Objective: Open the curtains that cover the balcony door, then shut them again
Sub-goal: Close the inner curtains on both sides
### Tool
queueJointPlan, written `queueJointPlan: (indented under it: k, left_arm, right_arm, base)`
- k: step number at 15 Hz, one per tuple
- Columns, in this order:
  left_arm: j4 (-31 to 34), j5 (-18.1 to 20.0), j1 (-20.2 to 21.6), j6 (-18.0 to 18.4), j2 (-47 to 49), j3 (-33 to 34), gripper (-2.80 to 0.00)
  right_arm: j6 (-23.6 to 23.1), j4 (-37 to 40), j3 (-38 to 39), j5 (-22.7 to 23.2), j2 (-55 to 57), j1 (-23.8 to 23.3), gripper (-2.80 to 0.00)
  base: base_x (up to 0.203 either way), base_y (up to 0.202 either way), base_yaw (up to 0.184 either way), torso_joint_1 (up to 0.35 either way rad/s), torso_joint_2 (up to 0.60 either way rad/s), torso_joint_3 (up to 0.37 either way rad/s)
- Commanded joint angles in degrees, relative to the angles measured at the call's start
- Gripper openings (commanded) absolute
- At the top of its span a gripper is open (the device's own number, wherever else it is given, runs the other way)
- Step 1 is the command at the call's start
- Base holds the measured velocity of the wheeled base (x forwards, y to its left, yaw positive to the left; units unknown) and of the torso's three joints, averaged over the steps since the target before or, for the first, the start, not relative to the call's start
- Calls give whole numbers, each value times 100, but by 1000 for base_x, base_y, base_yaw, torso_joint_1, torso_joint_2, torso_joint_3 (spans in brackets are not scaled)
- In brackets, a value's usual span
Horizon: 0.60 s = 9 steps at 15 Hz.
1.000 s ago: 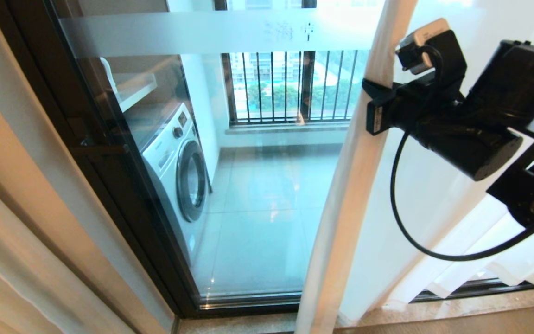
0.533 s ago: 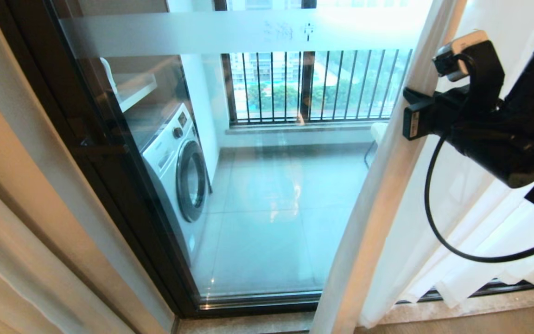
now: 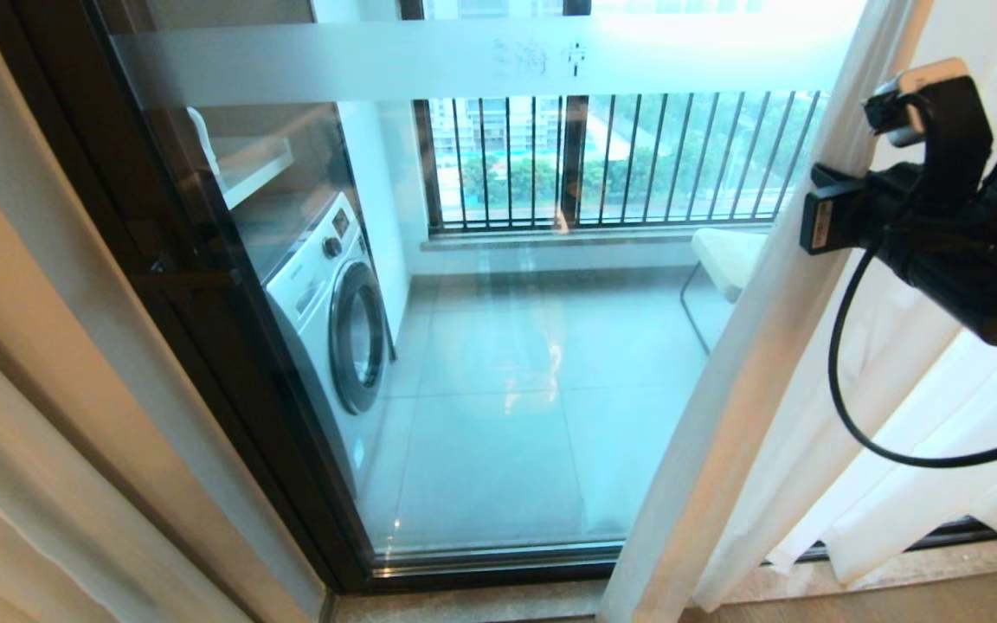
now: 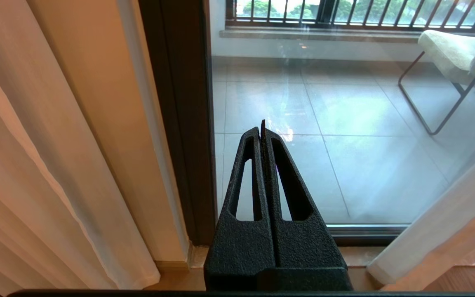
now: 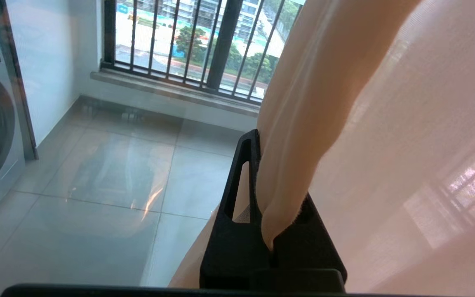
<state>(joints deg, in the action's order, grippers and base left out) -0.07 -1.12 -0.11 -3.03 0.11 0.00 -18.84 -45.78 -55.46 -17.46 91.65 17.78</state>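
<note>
The balcony door (image 3: 498,346) is glass in a dark frame (image 3: 204,346), with most of the glass bare. The right sheer white curtain (image 3: 749,389) hangs bunched at the glass's right side. My right gripper (image 3: 820,212) is shut on its leading edge at mid height. In the right wrist view the fold of curtain (image 5: 316,103) is pinched between that gripper's (image 5: 268,142) black fingers. My left gripper (image 4: 262,128) is parked low before the door frame (image 4: 184,123), shut and empty. Another pale curtain panel (image 4: 35,185) hangs gathered beside it.
Behind the glass stand a washing machine (image 3: 334,320) on the left and a pale chair (image 3: 723,255) on the right, below a black-barred railing window (image 3: 602,160). A stone threshold (image 3: 481,601) runs along the door's foot.
My right gripper has moved to the right with the curtain edge held in it. More glass is bare and the chair has come into view. The left arm has kept still.
</note>
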Motion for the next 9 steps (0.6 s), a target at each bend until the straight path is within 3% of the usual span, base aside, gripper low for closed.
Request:
queueJointPlan:
  k: [1, 2, 9]
  left_arm:
    - [-1, -2, 0, -4, -2, 0, -280]
    - [-1, -2, -5, -4, -2, 0, -280]
    - [-1, -2, -3, -4, -2, 0, -280]
  right_arm:
    - [38, -37, 17, -3, 11, -29, -280]
    - [47, -48, 17, -3, 12, -29, 0]
    - [47, -53, 20, -3, -10, -20, 0]
  base:
    - [0, 0, 0, 0, 0, 0]
    - [0, 0, 0, 0, 0, 0]
    - [0, 0, 0, 0, 0, 0]
